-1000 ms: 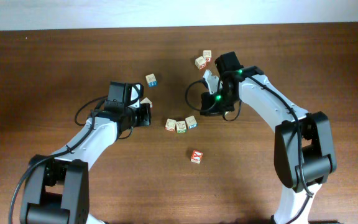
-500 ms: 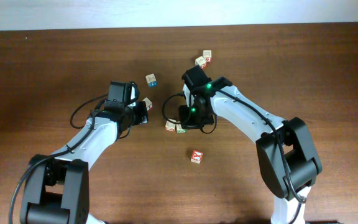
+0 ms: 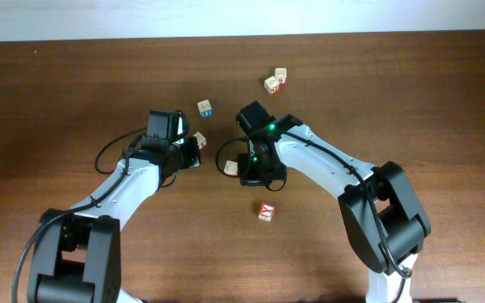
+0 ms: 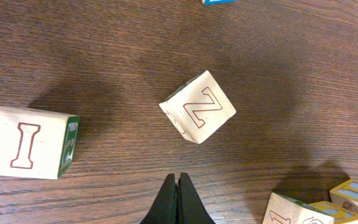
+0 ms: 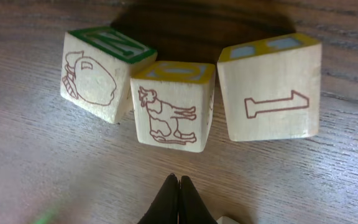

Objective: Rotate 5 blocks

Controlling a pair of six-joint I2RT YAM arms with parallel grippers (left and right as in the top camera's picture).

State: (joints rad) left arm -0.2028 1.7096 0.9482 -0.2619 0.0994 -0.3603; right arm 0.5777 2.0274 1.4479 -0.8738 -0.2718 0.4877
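Observation:
Three pale blocks stand in a row in the right wrist view: a green-topped one [image 5: 104, 73], a yellow-topped one with an animal picture [image 5: 173, 104] and one with a red 1 [image 5: 272, 87]. My right gripper [image 5: 178, 180] is shut, empty, just short of the middle block. From overhead the right gripper [image 3: 253, 164] covers that row; only its left block [image 3: 231, 167] shows. The X block [image 3: 265, 211] lies apart, nearer the front. My left gripper [image 4: 178, 180] is shut and empty, a short way from a tilted Z block [image 4: 197, 107]. An I block [image 4: 27, 142] lies to its left.
Two more blocks [image 3: 275, 80] sit together at the back. A blue-faced block [image 3: 205, 108] lies beyond the left gripper [image 3: 190, 153]. The wooden table [image 3: 411, 101] runs back to a pale edge. Cables loop beside both wrists.
My right arm has swung left from near the two back blocks and now hangs over the row of three. The left gripper has shifted and turned slightly; all blocks have stayed put.

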